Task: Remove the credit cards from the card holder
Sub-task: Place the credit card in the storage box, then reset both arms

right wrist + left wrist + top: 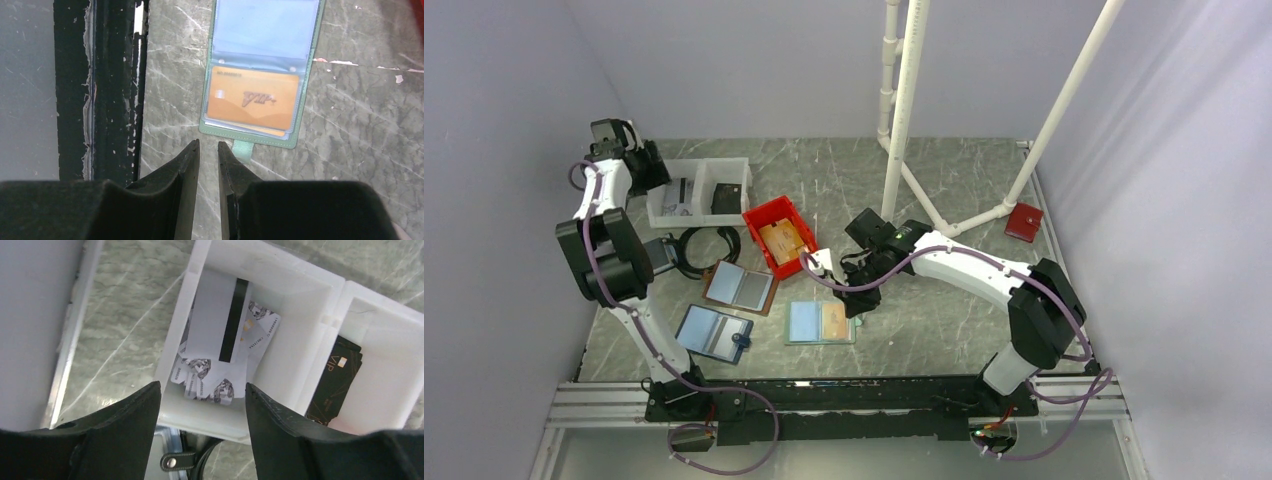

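The card holder (807,322) lies open on the table, teal-edged with pale blue pockets. In the right wrist view the card holder (265,30) shows an orange credit card (255,97) in its near pocket and a small tab (243,149). My right gripper (208,145) hovers just short of that edge, beside the tab. Its jaws stand a narrow gap apart with nothing between them. My left gripper (202,395) is open and empty over the white bin (300,285). A pale card with a black stripe (212,315) lies there on other white cards.
The white bin (699,190) has two compartments, and black cards (335,380) fill the right one. A red bin (779,235), a brown-edged folder (739,287), a navy-edged folder (714,333) and a black strap loop (707,250) lie left of the holder. White pipes (904,110) stand at the back.
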### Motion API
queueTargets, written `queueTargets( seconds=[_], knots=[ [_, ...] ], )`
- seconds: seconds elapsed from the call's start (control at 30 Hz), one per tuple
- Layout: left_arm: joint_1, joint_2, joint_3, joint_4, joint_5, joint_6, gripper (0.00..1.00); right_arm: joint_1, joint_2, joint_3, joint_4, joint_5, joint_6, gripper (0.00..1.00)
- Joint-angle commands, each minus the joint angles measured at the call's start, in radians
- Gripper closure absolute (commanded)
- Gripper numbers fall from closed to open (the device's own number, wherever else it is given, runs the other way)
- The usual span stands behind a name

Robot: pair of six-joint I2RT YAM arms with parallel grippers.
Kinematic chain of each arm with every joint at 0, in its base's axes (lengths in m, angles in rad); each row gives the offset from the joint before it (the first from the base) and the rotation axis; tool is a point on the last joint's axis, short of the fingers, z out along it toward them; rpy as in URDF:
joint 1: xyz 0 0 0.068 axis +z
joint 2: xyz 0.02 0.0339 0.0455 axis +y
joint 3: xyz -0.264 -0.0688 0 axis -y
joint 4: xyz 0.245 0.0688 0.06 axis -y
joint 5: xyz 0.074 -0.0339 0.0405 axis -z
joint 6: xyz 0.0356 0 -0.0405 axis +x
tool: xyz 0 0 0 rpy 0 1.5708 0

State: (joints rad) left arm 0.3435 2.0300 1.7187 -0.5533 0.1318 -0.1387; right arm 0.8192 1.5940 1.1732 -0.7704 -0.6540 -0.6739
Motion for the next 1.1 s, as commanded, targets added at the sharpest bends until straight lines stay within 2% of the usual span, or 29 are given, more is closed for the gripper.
queueTargets(
  seconds=[0.0, 0.17, 0.23, 0.33, 0.43, 0.47, 0.6, 0.73, 0.83, 0.9, 1.07],
  knots=[
    [0.003, -0.21, -0.041, 0.067, -0.05, -0.053, 0.32, 0.005, 0.009, 0.011, -0.01, 0.003, -0.026, 0.77],
    [0.002, -0.37, -0.184, 0.184, 0.035, -0.109, 0.31, 0.003, -0.025, 0.002, -0.02, 0.007, -0.052, 0.77],
    [0.005, -0.438, -0.273, 0.229, 0.063, -0.136, 0.28, 0.001, -0.047, -0.007, -0.034, -0.007, -0.079, 0.77],
    [0.01, -0.552, -0.408, 0.276, 0.096, -0.206, 0.18, 0.001, -0.089, -0.017, -0.077, -0.032, -0.145, 0.77],
    [0.012, -0.685, -0.562, 0.316, 0.131, -0.275, 0.01, 0.0, -0.151, -0.042, -0.104, -0.023, -0.207, 0.76],
    [0.012, -0.737, -0.609, 0.325, 0.14, -0.301, 0.01, -0.002, -0.179, -0.056, -0.103, -0.012, -0.219, 0.75],
    [0.012, -0.939, -0.782, 0.333, 0.202, -0.397, 0.01, -0.059, -0.295, -0.112, -0.096, -0.023, -0.25, 0.66],
    [0.001, -1.069, -0.867, 0.314, 0.466, -0.411, 0.01, -0.18, -0.405, -0.149, -0.099, -0.085, -0.26, 0.55],
    [-0.024, -1.114, -0.891, 0.239, 0.57, -0.381, 0.01, -0.297, -0.492, -0.189, -0.079, -0.1, -0.239, 0.46],
    [-0.059, -1.146, -0.897, 0.163, 0.58, -0.337, 0.02, -0.379, -0.556, -0.214, -0.054, -0.1, -0.213, 0.38],
    [-0.131, -1.218, -0.902, 0.09, 0.545, -0.272, 0.01, -0.609, -0.669, -0.251, 0.012, -0.153, -0.125, 0.16]
  ],
)
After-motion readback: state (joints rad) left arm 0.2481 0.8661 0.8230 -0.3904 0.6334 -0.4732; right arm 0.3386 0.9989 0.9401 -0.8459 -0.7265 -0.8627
